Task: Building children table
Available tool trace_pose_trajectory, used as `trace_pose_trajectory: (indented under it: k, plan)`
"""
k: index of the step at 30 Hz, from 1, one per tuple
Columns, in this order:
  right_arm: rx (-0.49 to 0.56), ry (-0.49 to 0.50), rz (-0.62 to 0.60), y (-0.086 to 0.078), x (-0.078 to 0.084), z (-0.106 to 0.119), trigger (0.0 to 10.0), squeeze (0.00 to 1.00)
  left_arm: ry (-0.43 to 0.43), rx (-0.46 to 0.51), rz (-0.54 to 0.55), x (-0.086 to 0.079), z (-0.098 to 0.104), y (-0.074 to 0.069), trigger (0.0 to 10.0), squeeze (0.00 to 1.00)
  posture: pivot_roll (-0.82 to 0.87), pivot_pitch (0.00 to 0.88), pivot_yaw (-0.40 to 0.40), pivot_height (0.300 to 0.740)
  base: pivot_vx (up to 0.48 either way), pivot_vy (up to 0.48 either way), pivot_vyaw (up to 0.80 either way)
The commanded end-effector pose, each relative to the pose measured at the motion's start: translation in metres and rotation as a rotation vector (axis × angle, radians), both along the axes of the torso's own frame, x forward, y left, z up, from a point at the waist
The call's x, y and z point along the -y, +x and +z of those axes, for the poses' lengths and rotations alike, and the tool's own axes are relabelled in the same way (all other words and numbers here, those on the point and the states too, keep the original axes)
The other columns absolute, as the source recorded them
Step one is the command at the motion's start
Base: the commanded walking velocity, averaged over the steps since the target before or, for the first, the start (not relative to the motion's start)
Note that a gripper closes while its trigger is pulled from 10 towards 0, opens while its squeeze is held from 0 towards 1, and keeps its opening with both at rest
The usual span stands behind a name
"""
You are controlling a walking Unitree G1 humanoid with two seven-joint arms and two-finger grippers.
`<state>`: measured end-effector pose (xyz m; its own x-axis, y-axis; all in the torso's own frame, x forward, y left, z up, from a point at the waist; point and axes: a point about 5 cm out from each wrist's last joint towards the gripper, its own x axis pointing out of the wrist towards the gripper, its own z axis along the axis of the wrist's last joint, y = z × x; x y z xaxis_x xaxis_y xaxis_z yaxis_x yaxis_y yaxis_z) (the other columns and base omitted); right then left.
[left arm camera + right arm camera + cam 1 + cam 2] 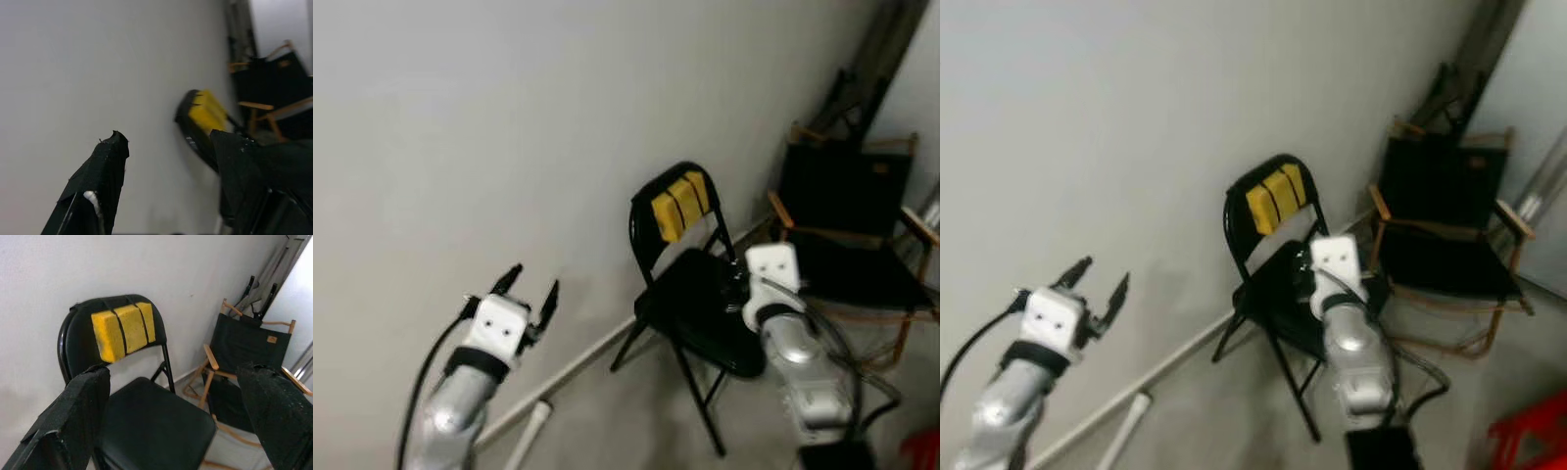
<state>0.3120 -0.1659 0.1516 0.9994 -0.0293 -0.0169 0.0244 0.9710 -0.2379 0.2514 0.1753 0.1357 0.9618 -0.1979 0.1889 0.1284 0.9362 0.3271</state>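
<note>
No table parts can be made out for certain; a white tube (530,431) lies on the floor by the wall. My left gripper (533,281) is raised in front of the bare white wall, open, with nothing between its fingers (105,166). My right gripper (173,372) is open and empty, held just in front of a black folding chair (705,308). Its white wrist block (771,269) hovers over the chair's seat. A yellow foam pad (122,330) is strapped to the chair's backrest.
A wood-framed chair with black fabric (847,225) stands in the corner to the right of the folding chair. Dark poles (862,78) lean against the wall behind it. Something red (1528,436) sits on the floor at the lower right. The wall (460,127) is close ahead.
</note>
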Motion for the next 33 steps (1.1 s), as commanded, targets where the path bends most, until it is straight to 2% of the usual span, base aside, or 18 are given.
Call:
trace_pose_trajectory:
  k: [1,13,28,33]
  plan:
    - [-0.017,-0.009,-0.006,-0.0018,0.0032,-0.0019,10.0,0.0,-0.009,-0.001,-0.004,0.0016,-0.0006,-0.0001,10.0,0.0,-0.09,0.0,-0.046,0.74,0.0,0.0,-0.8]
    - [-0.009,-0.006,-0.053,-0.0067,0.0101,-0.001,10.0,0.0,-0.01,-0.007,-0.005,0.0002,-0.0014,-0.0001,10.0,0.0,-0.1,0.0,-0.034,0.74,0.0,0.0,-0.8]
    - [-0.008,-0.004,-0.038,-0.0075,0.0052,-0.0024,10.0,0.0,-0.015,-0.018,0.0,-0.0036,-0.0013,-0.0009,10.0,0.0,-0.09,0.0,-0.03,0.74,0.0,0.0,-0.8]
    - [0.003,-0.02,-0.016,-0.0081,0.001,-0.0017,10.0,0.0,-0.02,-0.026,0.001,-0.004,-0.0016,-0.0011,10.0,0.0,-0.08,0.0,-0.03,0.74,0.0,0.118,0.0]
